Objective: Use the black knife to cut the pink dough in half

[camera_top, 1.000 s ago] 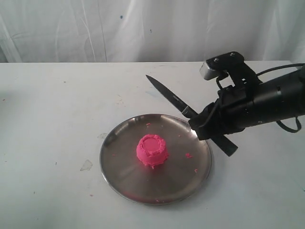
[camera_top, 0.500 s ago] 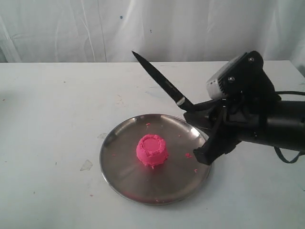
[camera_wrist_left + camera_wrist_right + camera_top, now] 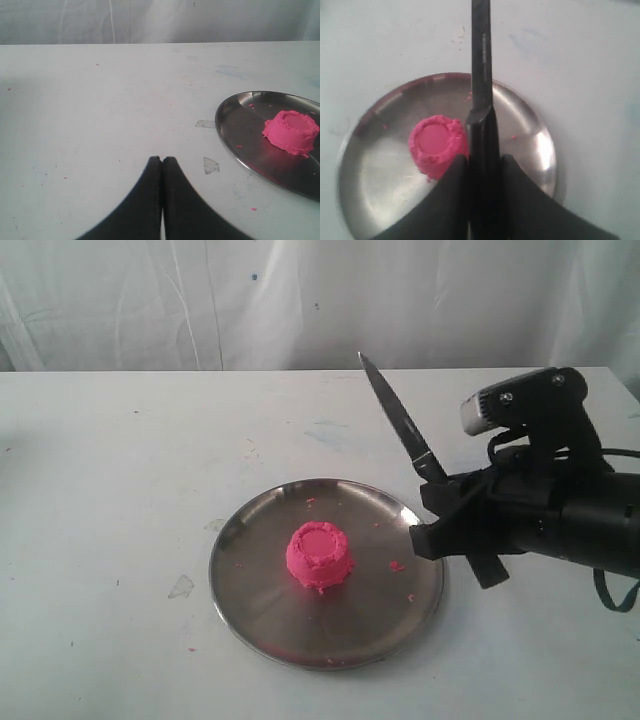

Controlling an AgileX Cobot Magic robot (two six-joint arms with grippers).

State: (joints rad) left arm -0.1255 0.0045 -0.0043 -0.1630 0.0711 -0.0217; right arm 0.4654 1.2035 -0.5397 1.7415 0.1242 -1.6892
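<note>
Exterior view shows your right tool point(image 3: 441, 508) clamped on the handle of the black knife point(image 3: 397, 420). The blade slants up and away, with its tip high over the tabletop point(image 3: 120, 490). The pink dough point(image 3: 319, 557) sits uncut as one small dome near the middle of the round steel plate point(image 3: 250, 590), well clear of the blade. Your left tool point(image 3: 162, 166) hangs with its fingers pressed together on nothing, off to the side of the plate.

Watch the line of the cut. The knife hangs over the plate's right rim, not over the dome, so a straight drop would likely strike steel or shave off one edge. The handle could also pivot in the grip once the blade meets putty. Nothing steadies the plate, so it may slide, and soft dough may cling to the blade and lift with it.

You cannot tell which way the cutting edge faces. In the right wrist view the blade's tip is cut off and the knife covers one side of the dough. The left tool does not appear in the exterior view.
</note>
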